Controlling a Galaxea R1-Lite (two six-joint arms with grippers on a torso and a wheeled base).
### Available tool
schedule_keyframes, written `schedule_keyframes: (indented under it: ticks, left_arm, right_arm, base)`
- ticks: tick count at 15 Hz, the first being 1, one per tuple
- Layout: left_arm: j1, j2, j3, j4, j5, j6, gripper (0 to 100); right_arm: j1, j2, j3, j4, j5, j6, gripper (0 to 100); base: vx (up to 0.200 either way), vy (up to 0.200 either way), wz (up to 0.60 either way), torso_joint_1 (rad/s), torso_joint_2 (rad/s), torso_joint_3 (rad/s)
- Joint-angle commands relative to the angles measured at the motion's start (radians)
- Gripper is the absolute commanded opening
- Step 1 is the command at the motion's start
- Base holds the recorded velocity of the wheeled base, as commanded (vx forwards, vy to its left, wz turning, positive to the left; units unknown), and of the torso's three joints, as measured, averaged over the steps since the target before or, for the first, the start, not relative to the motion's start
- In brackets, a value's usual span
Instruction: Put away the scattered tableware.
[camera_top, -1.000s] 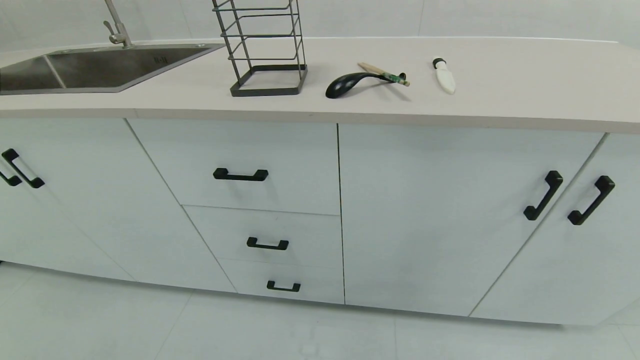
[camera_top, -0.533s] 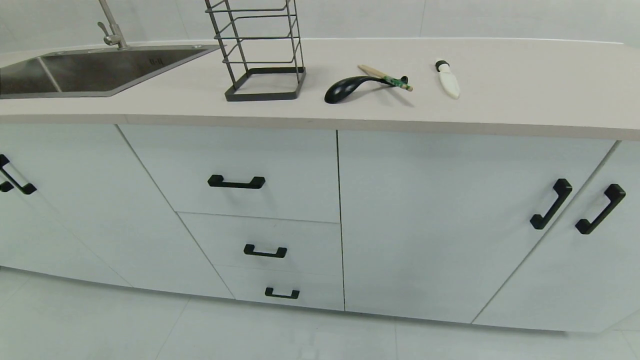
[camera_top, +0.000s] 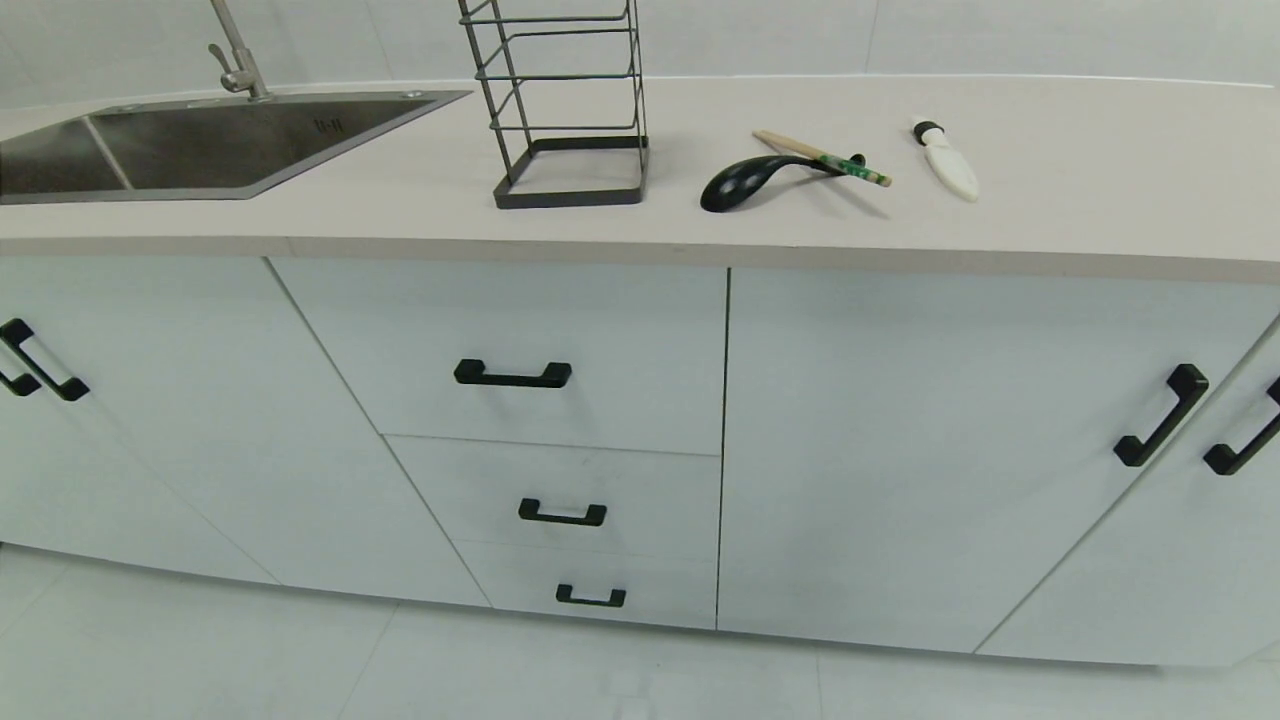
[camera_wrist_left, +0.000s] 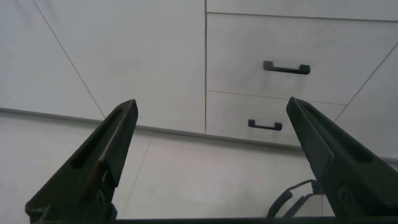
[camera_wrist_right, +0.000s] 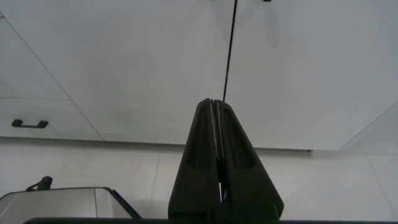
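On the beige countertop (camera_top: 1080, 150) lie a black spoon (camera_top: 745, 181), a pair of wooden chopsticks (camera_top: 820, 157) resting across the spoon's handle, and a white knife with a black end (camera_top: 947, 167) to their right. A dark wire rack (camera_top: 565, 110) stands left of the spoon. My left gripper (camera_wrist_left: 211, 115) hangs low in front of the cabinet drawers, open, with nothing between its fingers. My right gripper (camera_wrist_right: 216, 106) is shut and empty, pointing at a white cabinet door (camera_wrist_right: 298, 68) near the floor.
A steel sink (camera_top: 200, 135) with a tap (camera_top: 236, 55) is set into the counter's left end. Below the counter are white cabinet doors and three drawers with black handles (camera_top: 512, 375). Pale floor tiles (camera_top: 600, 680) lie in front.
The whole head picture has shifted, first a little down and left, then to the right, so the camera has moved. The tableware keeps its places on the counter.
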Motion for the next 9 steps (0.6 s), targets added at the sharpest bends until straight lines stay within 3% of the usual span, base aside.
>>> schedule_keyframes:
  ticks: [1, 4, 6, 7, 8, 9]
  left_arm:
    - [-0.001, 0.000, 0.000, 0.000, 0.001, 0.000, 100]
    - [-0.001, 0.000, 0.000, 0.000, 0.001, -0.001, 100]
    - [-0.001, 0.000, 0.000, 0.000, 0.001, -0.020, 100]
    - [-0.001, 0.000, 0.000, 0.000, 0.001, -0.010, 100]
    - [-0.001, 0.000, 0.000, -0.014, -0.009, 0.014, 100]
    - [-0.001, 0.000, 0.000, -0.143, -0.036, 0.085, 100]
  right_arm:
    - [-0.001, 0.002, 0.000, 0.000, 0.000, 0.000, 0]
    - [-0.001, -0.002, 0.000, 0.000, 0.000, 0.004, 0]
    - [0.019, -0.029, 0.000, 0.000, 0.000, 0.004, 0]
    - [0.039, -0.072, 0.000, 0.000, -0.004, 0.003, 0]
    - [0.039, -0.071, 0.000, -0.002, -0.008, 0.006, 0]
    - [0.041, -0.072, 0.000, 0.000, -0.001, 0.001, 0]
  base:
    - [0.000, 0.000, 0.00, 0.000, 0.00, 0.000]
    - [0.000, 0.000, 0.00, 0.000, 0.00, 0.000]
    - [0.000, 0.000, 0.00, 0.000, 0.00, 0.000]
    - [0.000, 0.000, 0.00, 0.000, 0.00, 0.000]
    - [0.000, 0.000, 0.00, 0.000, 0.00, 0.000]
    - [0.000, 0.000, 0.00, 0.000, 0.00, 0.000]
